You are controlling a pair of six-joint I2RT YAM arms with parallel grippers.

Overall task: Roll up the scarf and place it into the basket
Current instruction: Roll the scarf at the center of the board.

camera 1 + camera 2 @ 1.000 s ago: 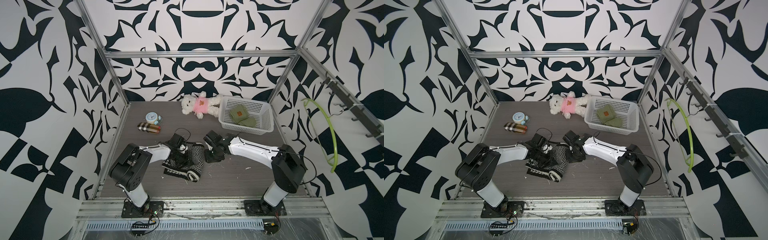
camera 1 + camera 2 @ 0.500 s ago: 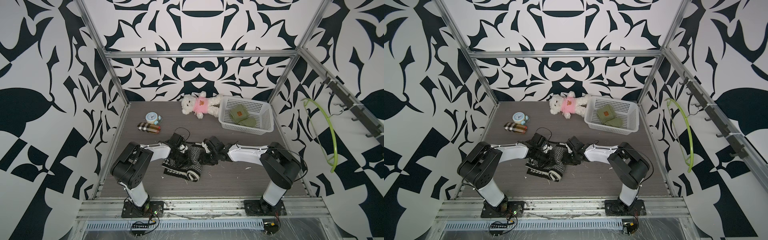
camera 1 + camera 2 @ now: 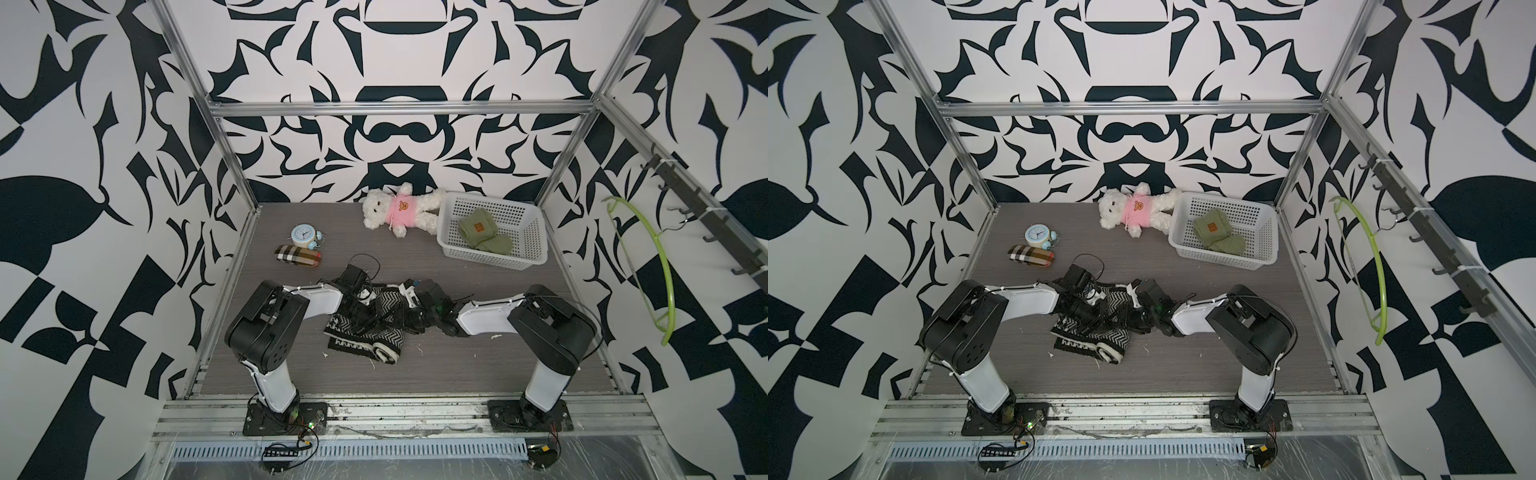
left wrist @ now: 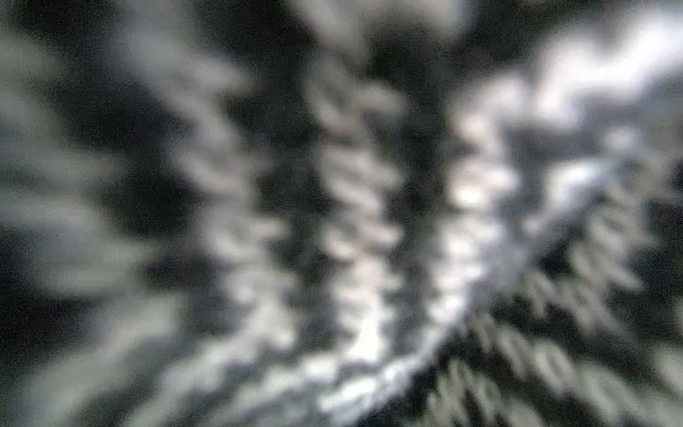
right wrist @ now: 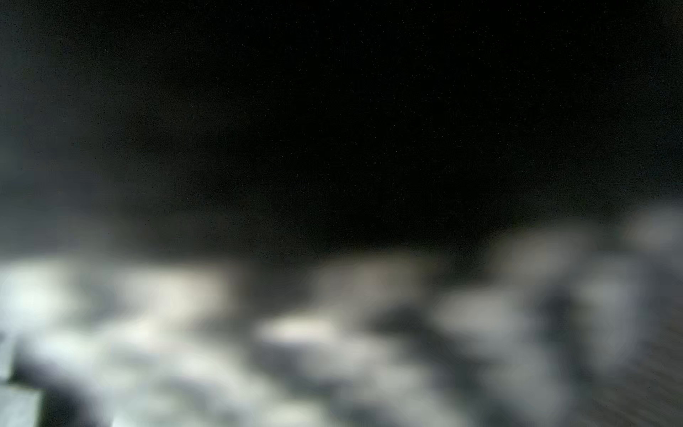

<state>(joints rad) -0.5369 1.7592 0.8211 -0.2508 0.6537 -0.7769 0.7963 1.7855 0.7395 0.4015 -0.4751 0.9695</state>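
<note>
Lying in a rumpled heap at the middle of the near half of the grey table [image 3: 457, 365], the black-and-white herringbone scarf [image 3: 353, 336] shows in both top views [image 3: 1088, 338], its near edge curled into a loose roll and none of it in the basket. The 2 arms reach low across the table from the near corners and meet over the far part of the heap. The left gripper [image 3: 368, 311] comes in from the left and is buried in the folds; its fingers are together, though whether any fabric is caught between them cannot be told. The right gripper [image 3: 409, 316] presses in from the right, dark against the dark knit, and I cannot tell whether its fingers are apart or together. Both wrist views give only close, blurred knit: pale zigzag bands from the left wrist [image 4: 369, 258], a pale strip under darkness from the right wrist [image 5: 184, 332]. Farther back on the left lies a plaid pouch [image 3: 298, 255], with a pale blue alarm clock [image 3: 303, 235] just beyond it. At the far edge a white teddy bear [image 3: 399, 210] in a pink top lies on its back, its legs touching the white basket [image 3: 490, 255] at the far right, which holds a folded green knit piece [image 3: 482, 230] and stands well apart from the scarf.
</note>
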